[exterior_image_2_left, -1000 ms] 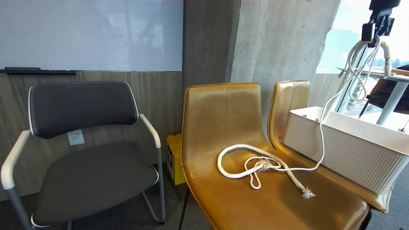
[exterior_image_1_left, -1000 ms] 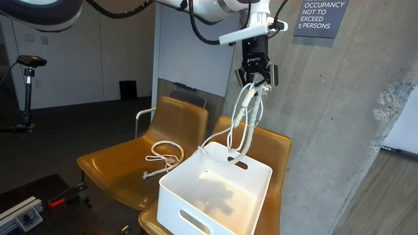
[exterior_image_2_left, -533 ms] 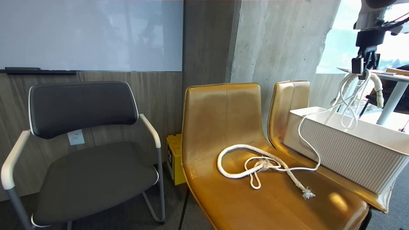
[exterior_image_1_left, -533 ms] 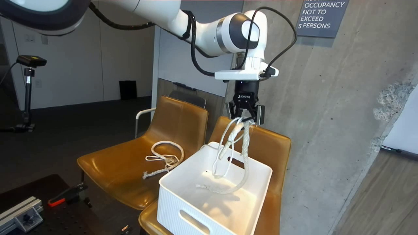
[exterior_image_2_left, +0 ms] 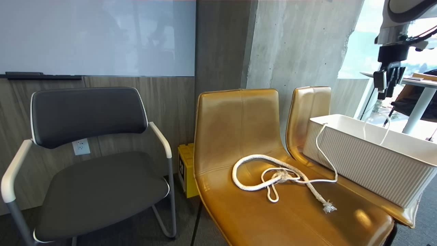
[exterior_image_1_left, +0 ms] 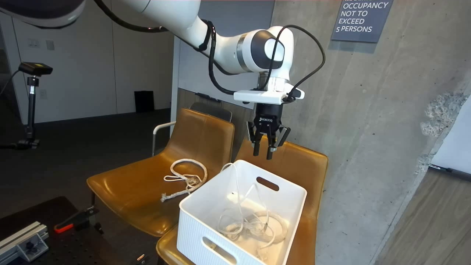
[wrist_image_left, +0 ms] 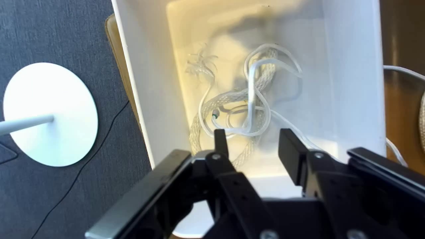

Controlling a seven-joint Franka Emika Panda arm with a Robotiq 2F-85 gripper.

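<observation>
White robot arm [exterior_image_1_left: 228, 55], dark joint caps: bent so its end hangs approx. vert., prob. for reaching in from the top.
Tan leather chair [exterior_image_1_left: 305, 158], curved back: acts as a stand, prob. to bring its load up within reach.
2nd tan leather chair [exterior_image_1_left: 143, 184], same look: right alongside, like an extra shelf.
White ribbed plastic bin [exterior_image_2_left: 368, 164], rect., open-topped: on 1st chair's seat, mouth up, walls penning in what's inside.
Thick white braided rope heap [wrist_image_left: 232, 96]: on bin floor, slack & looped, nothing gripping it, so it lies in its own curls.
White knotted rope bundle [exterior_image_2_left: 282, 176], frayed tip: on 2nd chair's seat, flat under own wt.
Black two-finger gripper [exterior_image_1_left: 263, 153]: fingers apart, nothing btwn them; over bin mouth, not touching heap.
Thin white cord [exterior_image_2_left: 323, 153]: draped over bin rim; from here, seems to link bundle & heap.
</observation>
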